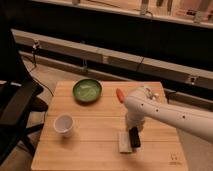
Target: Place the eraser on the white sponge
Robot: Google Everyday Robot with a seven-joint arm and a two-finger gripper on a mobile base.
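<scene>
The white sponge point(124, 142) lies flat on the wooden table point(90, 145), near the front edge and right of the middle. The black eraser point(134, 137) is at the sponge's right edge, on or just above it; I cannot tell whether it rests there. My gripper point(133, 130) hangs from the white arm point(170, 115), which reaches in from the right. The gripper is directly over the eraser and touches or nearly touches its top.
A green bowl point(87, 90) sits at the back left of the table. A white cup point(64, 125) stands at the left front. A small orange object point(119, 94) lies behind the arm. A black office chair point(17, 107) stands left of the table.
</scene>
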